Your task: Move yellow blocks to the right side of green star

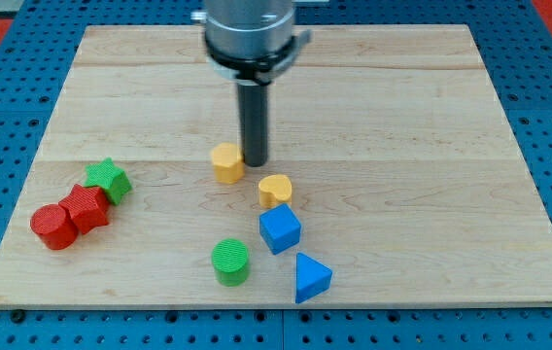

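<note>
**Jaws: none fitted, rod only**

Jaws absent; my tip (255,161) sits just right of the yellow hexagonal block (226,162), about touching. Yellow heart block (275,190) lies lower right. Green star (109,179) far left. Blocks look light, rigid, slide easily; push their right faces leftward.

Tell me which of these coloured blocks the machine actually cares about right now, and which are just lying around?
Part of the job:
- yellow block, touching my tip on the tip's left in the view
- yellow heart
- green star, at the view's left

Just lying about:
- two red blocks beside the star
- blue cube
- blue wedge
- green cylinder
</note>
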Controlling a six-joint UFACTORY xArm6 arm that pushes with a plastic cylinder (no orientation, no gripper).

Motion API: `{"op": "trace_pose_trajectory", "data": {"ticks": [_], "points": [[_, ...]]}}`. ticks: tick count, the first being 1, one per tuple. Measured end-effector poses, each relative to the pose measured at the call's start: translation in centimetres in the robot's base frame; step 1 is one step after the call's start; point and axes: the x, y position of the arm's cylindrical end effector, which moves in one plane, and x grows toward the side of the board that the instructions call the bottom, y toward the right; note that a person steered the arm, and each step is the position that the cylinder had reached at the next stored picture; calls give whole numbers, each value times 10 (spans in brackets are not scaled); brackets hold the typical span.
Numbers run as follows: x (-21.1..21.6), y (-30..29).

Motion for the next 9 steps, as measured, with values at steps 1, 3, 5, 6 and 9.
{"op": "trace_pose_trajectory", "data": {"ticks": [1,3,5,6,9], "points": [[0,-40],[4,-74],[4,76],[38,106],[40,7]]}}
